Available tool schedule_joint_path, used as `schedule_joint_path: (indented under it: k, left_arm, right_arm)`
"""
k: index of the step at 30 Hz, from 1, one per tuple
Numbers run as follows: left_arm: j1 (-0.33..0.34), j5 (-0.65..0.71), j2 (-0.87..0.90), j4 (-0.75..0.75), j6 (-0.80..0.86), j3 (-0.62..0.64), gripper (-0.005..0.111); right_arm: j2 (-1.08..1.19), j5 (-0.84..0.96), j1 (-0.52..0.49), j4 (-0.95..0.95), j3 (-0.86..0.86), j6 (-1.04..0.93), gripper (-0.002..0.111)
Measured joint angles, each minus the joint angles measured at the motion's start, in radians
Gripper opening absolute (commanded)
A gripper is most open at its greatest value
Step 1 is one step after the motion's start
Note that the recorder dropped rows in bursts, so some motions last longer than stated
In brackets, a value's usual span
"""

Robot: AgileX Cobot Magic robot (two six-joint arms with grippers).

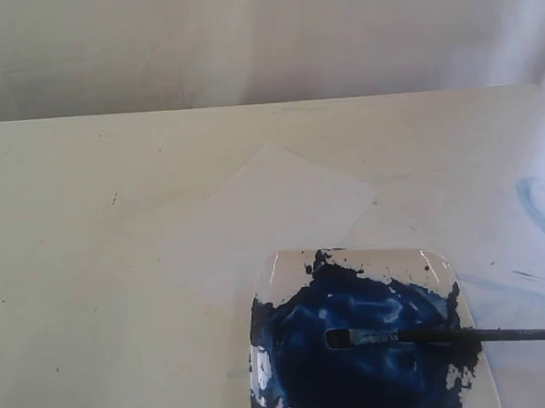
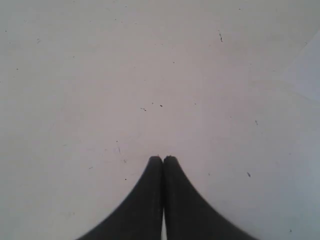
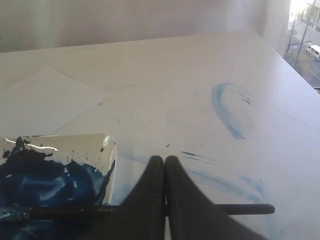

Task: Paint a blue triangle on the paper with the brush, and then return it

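Exterior: brush (image 1: 447, 336) lies bristles-down in the paint dish (image 1: 443, 266), handle overhanging; paper (image 1: 281, 199) blank.
Left wrist: left gripper (image 2: 163, 159) closed, empty, over bare table.
Right wrist: right gripper (image 3: 164, 160) closed, empty, brush just beneath. Light, stiff, slick; probably take mid-handle.

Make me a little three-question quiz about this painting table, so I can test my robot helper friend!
1. True or false: the thin white square paper already has a blue triangle on it.
2. Where do the bristles of the long black-handled brush rest?
A. on the paper
B. in the white square dish of dark blue paint
C. on bare table
3. Fill in: the left end effector is ____.

Key: 1 false; 2 B; 3 shut, holding nothing.
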Motion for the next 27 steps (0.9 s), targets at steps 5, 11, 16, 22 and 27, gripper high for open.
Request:
schedule_joint_path:
  k: [5,11,16,22,27]
  left_arm:
    - [0.0,0.0,0.0,0.0,0.0,0.0,0.0]
    - [0.0,0.0,0.0,0.0,0.0,0.0,0.0]
    - [0.0,0.0,0.0,0.0,0.0,0.0,0.0]
    - [0.0,0.0,0.0,0.0,0.0,0.0,0.0]
    - [0.0,0.0,0.0,0.0,0.0,0.0,0.0]
  right_arm:
    - [0.0,0.0,0.0,0.0,0.0,0.0,0.0]
    - [0.0,-0.097,0.0,0.0,0.0,0.024,0.0]
    - [0.0,-0.346,0.0,0.0,0.0,0.059,0.0]
    - [-0.002,-0.584,0.0,0.0,0.0,0.068,0.0]
    - [-0.002,-0.742,0.0,0.027,0.0,0.212,0.0]
